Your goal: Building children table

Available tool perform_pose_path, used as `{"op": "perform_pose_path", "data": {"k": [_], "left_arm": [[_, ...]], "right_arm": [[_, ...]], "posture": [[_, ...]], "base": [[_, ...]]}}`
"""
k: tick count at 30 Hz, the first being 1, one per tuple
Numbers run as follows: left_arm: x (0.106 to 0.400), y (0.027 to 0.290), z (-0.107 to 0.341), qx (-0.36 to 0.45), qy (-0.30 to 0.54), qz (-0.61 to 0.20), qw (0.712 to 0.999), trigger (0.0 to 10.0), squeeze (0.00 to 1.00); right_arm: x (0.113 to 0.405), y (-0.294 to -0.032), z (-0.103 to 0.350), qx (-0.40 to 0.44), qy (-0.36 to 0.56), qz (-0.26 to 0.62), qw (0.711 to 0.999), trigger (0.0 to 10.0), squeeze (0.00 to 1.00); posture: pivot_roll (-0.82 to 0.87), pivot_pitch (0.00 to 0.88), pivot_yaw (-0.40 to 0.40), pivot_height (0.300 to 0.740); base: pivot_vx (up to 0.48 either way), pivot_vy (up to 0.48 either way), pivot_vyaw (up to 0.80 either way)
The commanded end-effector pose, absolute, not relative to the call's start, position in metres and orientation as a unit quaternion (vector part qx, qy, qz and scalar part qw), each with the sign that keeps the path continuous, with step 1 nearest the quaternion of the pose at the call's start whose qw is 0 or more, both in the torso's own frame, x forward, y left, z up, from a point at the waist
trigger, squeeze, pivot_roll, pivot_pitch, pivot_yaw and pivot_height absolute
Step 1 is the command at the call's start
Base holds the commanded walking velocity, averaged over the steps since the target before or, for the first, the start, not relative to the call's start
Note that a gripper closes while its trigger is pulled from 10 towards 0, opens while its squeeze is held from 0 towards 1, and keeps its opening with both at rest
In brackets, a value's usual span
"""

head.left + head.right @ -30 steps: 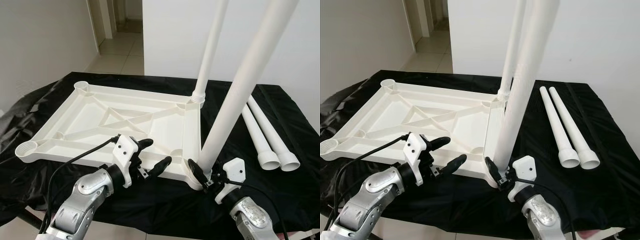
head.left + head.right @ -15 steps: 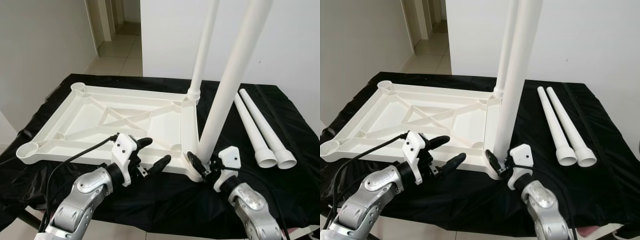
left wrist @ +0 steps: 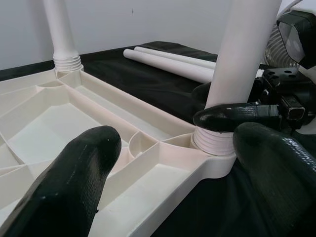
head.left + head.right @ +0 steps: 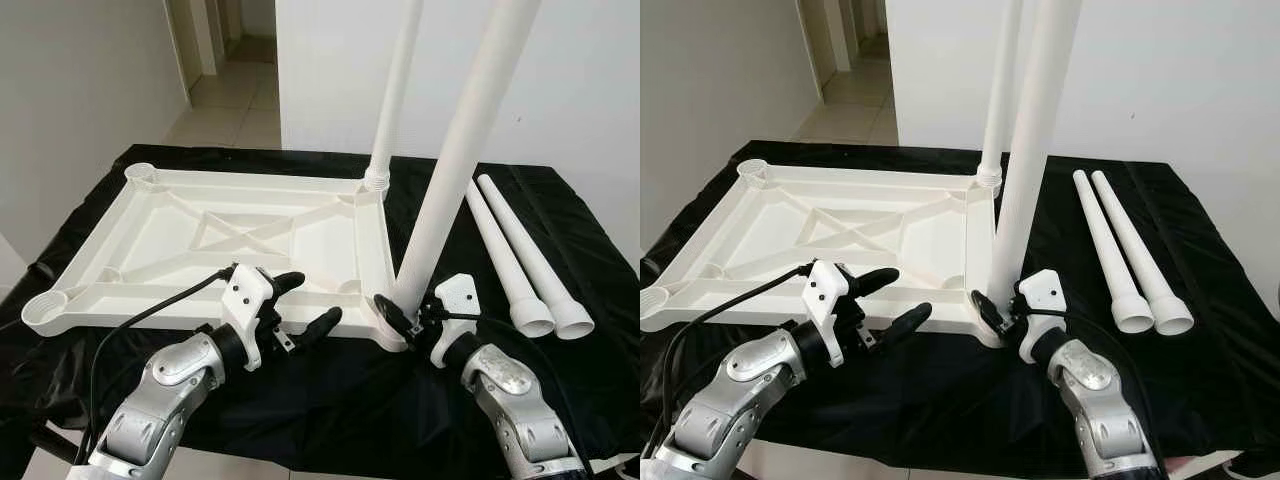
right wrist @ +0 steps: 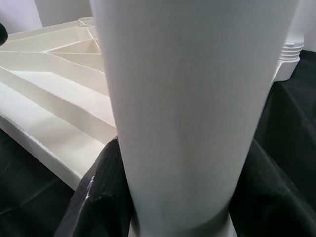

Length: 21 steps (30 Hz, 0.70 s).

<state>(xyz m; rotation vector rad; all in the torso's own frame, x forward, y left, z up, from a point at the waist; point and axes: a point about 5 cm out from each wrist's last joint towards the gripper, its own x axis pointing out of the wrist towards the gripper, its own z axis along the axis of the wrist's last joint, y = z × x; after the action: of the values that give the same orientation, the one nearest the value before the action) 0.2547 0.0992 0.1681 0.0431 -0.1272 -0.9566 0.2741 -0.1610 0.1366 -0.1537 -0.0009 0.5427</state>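
A white table top (image 4: 170, 235) lies upside down on a black cloth. One white leg (image 4: 395, 90) stands upright in its far right corner socket. A second leg (image 4: 460, 150) rises, leaning a little to the right, from the near right corner socket (image 3: 213, 140). My right gripper (image 4: 402, 312) is shut on that leg just above its threaded base, and its black fingers (image 5: 101, 195) wrap the tube (image 5: 192, 98). My left gripper (image 4: 315, 299) is open at the top's near edge, left of that corner, its fingers (image 3: 64, 182) spread over the rim.
Two loose white legs (image 4: 515, 250) lie side by side on the cloth (image 4: 330, 400) at the right. Two open sockets sit at the top's left corners (image 4: 45, 310). The table's front edge is just below my arms. A wall stands behind, and a hallway (image 4: 225, 60) opens at back left.
The view has shifted slightly. The near leg stands a little steeper in its socket, with my right gripper still shut on it. My left gripper keeps the same open pose.
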Motion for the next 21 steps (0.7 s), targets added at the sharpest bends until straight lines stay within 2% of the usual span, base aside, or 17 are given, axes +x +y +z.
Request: {"op": "perform_pose_path", "data": {"k": [1,21], "left_arm": [[0.2531,0.1007,0.1699,0.024,-0.061,-0.471,0.88,10.0,0.0],[0.2535,0.101,0.1716,0.027,-0.062,-0.471,0.879,10.0,0.0]], "right_arm": [[0.2674,-0.1762,0.0939,-0.056,0.121,0.235,0.963,10.0,0.0],[0.2744,-0.1831,0.0928,0.014,0.144,0.202,0.969,10.0,0.0]], "posture": [[0.03,0.078,0.03,0.74],[0.03,0.075,0.032,0.74]], "base": [[0.0,0.0,0.0],[0.0,0.0,0.0]]}}
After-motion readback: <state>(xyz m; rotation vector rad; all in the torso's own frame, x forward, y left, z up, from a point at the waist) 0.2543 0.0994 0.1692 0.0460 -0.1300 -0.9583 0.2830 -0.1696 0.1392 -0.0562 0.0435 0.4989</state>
